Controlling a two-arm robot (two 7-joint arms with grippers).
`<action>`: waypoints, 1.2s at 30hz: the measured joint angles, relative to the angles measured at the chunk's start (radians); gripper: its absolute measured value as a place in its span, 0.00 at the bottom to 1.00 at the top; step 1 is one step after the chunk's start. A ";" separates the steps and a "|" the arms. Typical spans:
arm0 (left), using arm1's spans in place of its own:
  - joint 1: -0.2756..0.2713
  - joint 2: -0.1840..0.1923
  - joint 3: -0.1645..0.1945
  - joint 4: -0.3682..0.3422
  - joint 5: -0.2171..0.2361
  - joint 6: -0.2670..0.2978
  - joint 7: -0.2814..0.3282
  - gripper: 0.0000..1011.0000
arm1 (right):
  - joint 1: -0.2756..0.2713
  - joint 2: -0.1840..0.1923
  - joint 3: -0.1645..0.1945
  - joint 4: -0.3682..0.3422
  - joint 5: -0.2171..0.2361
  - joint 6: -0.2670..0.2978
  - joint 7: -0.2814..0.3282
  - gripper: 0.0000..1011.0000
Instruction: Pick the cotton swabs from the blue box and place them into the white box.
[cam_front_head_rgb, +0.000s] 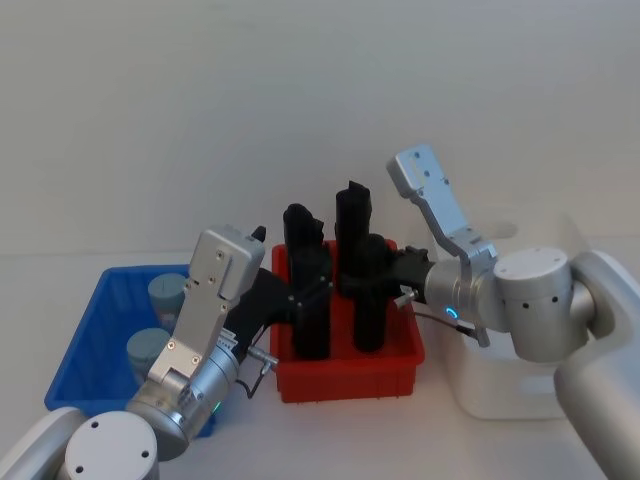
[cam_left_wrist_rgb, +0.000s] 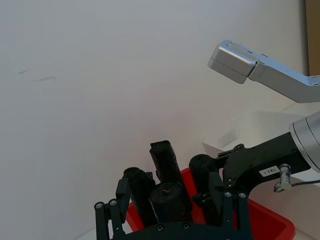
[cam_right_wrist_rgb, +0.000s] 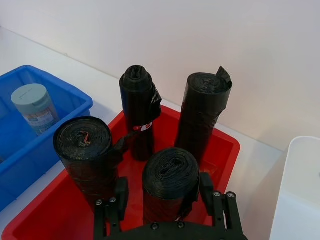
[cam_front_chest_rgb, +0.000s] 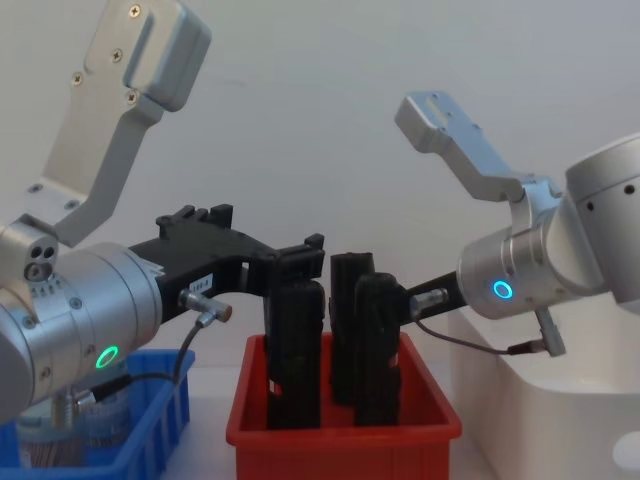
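Observation:
Two cotton swabs tubs with grey-blue lids stand in the blue box at the left; one tub also appears in the right wrist view. The white box stands at the right. Both grippers are over the red bin between the boxes, away from the tubs. My left gripper straddles a black roll, jaws open with gaps at its sides. My right gripper stands open around another black roll.
The red bin holds several upright black rolls and sits tight between the blue box and the white box. A plain wall rises behind the table. Both grippers hang over the bin.

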 joint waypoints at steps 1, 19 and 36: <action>0.000 0.000 0.000 0.000 0.000 0.000 0.000 0.99 | 0.002 -0.002 -0.001 0.005 0.001 -0.001 -0.003 0.87; 0.000 0.000 0.000 0.000 0.000 0.000 0.000 0.99 | 0.012 -0.011 -0.004 0.031 0.006 -0.009 -0.017 0.46; 0.000 0.000 0.000 0.000 0.000 0.000 0.000 0.99 | -0.006 0.005 0.026 -0.056 0.077 -0.053 -0.030 0.38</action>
